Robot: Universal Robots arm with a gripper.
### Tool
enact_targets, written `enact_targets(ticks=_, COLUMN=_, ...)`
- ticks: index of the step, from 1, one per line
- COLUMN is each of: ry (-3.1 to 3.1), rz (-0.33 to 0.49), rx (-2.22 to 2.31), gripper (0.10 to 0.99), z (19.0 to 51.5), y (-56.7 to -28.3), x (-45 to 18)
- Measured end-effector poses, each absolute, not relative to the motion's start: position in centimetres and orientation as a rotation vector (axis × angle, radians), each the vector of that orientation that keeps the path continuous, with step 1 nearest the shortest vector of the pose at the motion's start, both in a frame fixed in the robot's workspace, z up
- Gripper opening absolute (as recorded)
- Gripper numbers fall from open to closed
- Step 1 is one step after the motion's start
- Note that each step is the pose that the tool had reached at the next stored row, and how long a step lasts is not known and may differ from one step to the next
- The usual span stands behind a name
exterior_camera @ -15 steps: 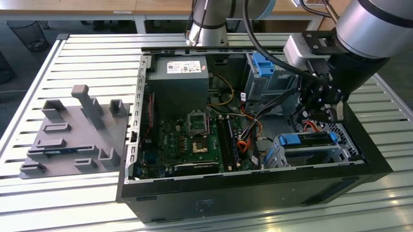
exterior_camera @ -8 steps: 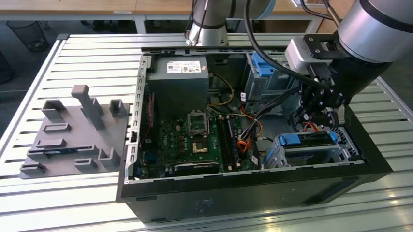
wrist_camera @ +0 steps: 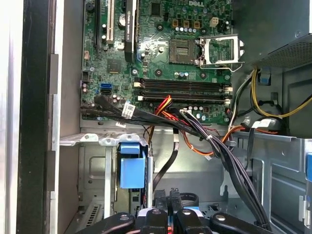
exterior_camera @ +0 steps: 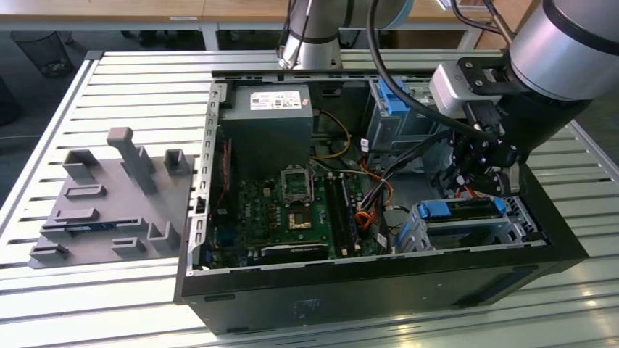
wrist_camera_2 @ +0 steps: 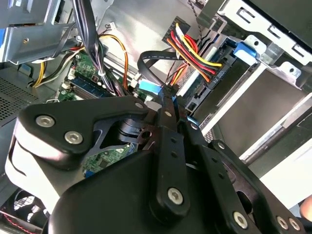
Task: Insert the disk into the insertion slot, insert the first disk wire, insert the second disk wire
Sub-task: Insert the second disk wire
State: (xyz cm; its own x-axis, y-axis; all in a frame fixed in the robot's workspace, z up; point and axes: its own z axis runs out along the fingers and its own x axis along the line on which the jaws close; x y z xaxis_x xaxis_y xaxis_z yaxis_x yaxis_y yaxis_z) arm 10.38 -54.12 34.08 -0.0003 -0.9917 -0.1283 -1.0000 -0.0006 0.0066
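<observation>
The tool [wrist_camera_2: 168, 100] — pinched on a cable connector [wrist_camera_2: 148, 87] — hangs beside the disk [exterior_camera: 464, 210], seated lengthwise in the insertion slot [exterior_camera: 474, 232].

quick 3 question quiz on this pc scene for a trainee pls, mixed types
1. True or false: the disk, in its blue carrier, already sits in the insertion slot.
2. What is the pincer shut on? A) a black flat wire B) a loose screw C) a memory stick
3. Fill in: in the exterior view, the grey fixture tray lies on the slatted table to that view's ____ of the computer case.

Key: 1 true; 2 A; 3 left
</observation>
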Motion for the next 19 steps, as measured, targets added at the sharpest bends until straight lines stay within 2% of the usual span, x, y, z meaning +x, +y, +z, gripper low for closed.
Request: enact_targets(ticks=19, ry=2.158, rz=0.146, rx=-2.158, gripper=0.149, z=33.8, y=-55.5, x=10.5)
